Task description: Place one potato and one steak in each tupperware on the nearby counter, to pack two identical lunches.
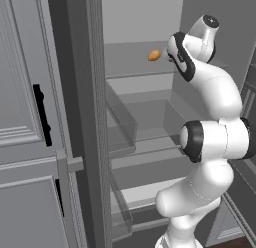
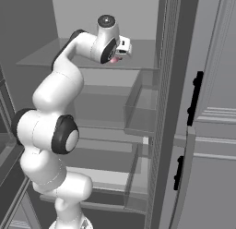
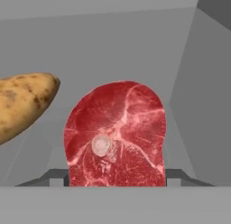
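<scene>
Hand view: steak (image 3: 115,135) lies flat between the tool's (image 3: 115,178) half-closed fingertips.

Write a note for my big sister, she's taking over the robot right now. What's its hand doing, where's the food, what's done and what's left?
Gripper: reaching onto the top shelf of the open fridge, jaws standing either side of the red steak; I cannot tell whether they have closed on it yet.
Food: the steak lies flat on the shelf right in front of the hand. One potato sits on the same shelf, close beside the steak but apart from it.
Done: nothing packed that these pictures show.
Left: grip and lift the steak, carry it to a tupperware, then fetch the potato and the rest.
</scene>
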Controlling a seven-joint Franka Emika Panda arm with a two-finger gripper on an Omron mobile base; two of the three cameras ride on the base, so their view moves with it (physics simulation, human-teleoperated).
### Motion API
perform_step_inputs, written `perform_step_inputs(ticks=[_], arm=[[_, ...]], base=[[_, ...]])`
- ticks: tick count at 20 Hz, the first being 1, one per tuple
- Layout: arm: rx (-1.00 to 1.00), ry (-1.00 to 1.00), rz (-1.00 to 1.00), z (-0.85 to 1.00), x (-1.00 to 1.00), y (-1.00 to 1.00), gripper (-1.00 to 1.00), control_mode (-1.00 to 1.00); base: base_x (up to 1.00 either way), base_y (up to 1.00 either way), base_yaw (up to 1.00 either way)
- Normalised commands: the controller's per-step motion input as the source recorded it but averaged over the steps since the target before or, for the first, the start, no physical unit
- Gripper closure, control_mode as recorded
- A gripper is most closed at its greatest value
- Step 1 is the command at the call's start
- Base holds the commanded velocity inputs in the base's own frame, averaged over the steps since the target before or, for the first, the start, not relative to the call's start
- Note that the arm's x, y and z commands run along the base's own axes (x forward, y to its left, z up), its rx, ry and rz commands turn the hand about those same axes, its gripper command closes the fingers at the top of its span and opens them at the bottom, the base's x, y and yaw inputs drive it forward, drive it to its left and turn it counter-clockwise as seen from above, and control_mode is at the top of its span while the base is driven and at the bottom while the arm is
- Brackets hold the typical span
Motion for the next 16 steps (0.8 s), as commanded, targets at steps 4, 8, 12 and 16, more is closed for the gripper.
perform_step_inputs(ticks=[4,8,12,16], arm=[[0.0,0.01,0.0,-0.01,-0.19,0.0,1.0,-1.0],[0.0,0.0,-0.01,0.0,-0.82,0.01,1.0,-1.0],[0.0,0.03,-0.02,0.0,-1.0,0.02,1.0,-1.0],[-0.02,0.01,-0.01,-0.45,-1.0,0.14,1.0,-1.0]], base=[[0.0,0.0,0.0],[0.0,0.0,0.0],[0.0,0.0,0.0],[0.0,0.0,0.0]])
